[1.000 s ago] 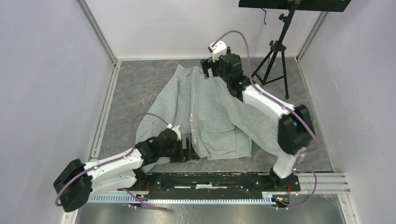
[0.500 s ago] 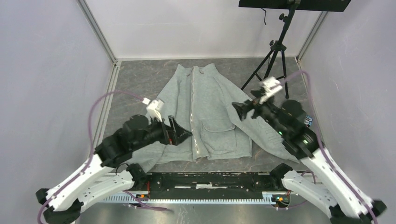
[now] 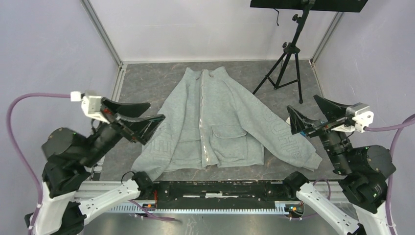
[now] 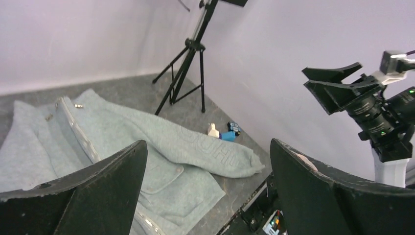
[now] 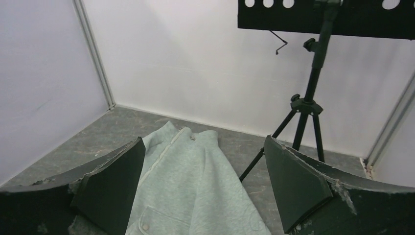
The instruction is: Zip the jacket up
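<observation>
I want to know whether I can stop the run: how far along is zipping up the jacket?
Done, it seems: the jacket lies flat, its front panels joined along the zipper from the bottom up to the collar. In hand: nothing; the left gripper and right gripper hang open in the air, apart from the fabric. Left: nothing visible, though the zipper's very top is too small to check.

You get one text only: big embossed letters on both sleeves of the large light grey fleece jacket, either side of its pale centre zipper. The strokes show, but you can't read a sure word. Nothing else is legible.
</observation>
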`<state>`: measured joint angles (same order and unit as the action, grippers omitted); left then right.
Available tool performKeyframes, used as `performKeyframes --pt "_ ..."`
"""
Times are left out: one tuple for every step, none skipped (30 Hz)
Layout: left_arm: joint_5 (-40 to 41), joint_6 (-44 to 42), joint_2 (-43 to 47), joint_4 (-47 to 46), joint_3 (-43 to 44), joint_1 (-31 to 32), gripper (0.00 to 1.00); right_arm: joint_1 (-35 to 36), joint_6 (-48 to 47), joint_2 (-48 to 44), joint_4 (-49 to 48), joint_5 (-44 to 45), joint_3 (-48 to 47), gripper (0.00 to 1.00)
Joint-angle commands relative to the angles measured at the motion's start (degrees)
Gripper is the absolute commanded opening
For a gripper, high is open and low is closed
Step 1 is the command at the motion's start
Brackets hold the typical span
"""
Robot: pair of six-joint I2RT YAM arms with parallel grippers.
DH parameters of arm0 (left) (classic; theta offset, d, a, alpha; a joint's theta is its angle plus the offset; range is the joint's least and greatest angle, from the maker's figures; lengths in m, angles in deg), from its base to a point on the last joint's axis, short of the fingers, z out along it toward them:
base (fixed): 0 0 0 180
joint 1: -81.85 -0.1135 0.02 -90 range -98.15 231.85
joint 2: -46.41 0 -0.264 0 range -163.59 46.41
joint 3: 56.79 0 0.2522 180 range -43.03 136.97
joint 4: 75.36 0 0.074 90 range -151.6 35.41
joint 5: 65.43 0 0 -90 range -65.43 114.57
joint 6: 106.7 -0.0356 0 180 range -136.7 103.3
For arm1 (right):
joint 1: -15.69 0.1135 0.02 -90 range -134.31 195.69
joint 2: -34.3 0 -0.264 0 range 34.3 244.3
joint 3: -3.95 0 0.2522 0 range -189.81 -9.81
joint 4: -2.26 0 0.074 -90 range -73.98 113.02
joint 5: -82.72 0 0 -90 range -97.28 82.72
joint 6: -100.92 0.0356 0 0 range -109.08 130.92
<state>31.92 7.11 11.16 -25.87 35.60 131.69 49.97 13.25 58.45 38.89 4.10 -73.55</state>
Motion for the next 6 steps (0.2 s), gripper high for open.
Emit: performKeyframes --pt "0.63 -6.16 4.20 -5.31 -0.15 -0.21 1.00 -0.01 -1.88 -0.91 1.54 3.93 -0.74 0.98" --pt "0.68 -6.52 5.04 -5.88 -0.44 -0.19 1.00 -0.01 -1.88 -1.25 1.04 4.00 -0.13 0.98" --pt "0.92 -6.82 5.92 -6.07 -0.45 -0.26 1.00 -0.01 -1.82 -1.50 0.84 4.53 0.32 0.98" --pt "1.43 -7.06 6.43 -6.02 -0.35 -0.25 1.00 -0.05 -1.82 -1.75 0.22 4.64 0.96 0.98" --pt "2.01 -7.27 7.01 -5.97 -0.32 -0.22 1.00 -0.01 -1.84 -2.01 -0.64 4.17 1.63 0.98" --pt "2.33 -7.52 7.55 -5.93 -0.32 -0.26 1.00 -0.01 -3.05 -2.34 -1.26 3.70 2.18 0.98"
